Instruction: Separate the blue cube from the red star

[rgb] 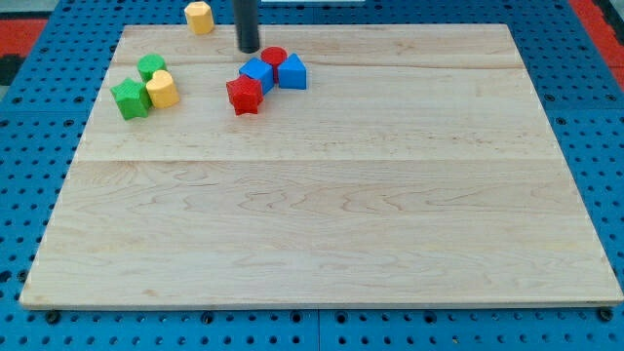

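Note:
The blue cube [257, 73] sits near the view's top, left of centre, touching the red star [244, 96] just below and left of it. A red round block [274, 58] lies behind the cube and a blue triangular block [292, 72] is at its right. My tip [250, 49] is at the end of the dark rod, just above and slightly left of the blue cube, close to the red round block, not clearly touching either.
A green block [150, 66], a green star [130, 98] and a yellow block [162, 89] cluster at the view's left. Another yellow block [199, 17] sits at the top edge of the wooden board [322, 195]. Blue pegboard surrounds the board.

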`<state>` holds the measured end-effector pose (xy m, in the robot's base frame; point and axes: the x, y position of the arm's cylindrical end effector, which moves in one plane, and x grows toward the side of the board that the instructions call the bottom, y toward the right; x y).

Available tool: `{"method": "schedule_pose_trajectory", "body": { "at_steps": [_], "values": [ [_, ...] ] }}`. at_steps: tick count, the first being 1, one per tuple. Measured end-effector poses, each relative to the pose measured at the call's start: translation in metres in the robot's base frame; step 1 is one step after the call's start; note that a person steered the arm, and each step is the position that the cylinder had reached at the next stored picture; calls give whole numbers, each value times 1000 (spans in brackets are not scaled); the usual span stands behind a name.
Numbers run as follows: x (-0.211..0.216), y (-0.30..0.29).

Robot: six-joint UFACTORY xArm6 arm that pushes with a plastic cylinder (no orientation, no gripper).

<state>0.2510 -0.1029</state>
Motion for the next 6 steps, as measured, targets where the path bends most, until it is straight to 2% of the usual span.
{"method": "schedule_pose_trajectory", "body": {
  "at_steps": [1,3,4,5,6],
  "values": [
    [30,80],
    [43,104],
    [5,70],
    [13,-11],
    [28,-35]
  ]
}}
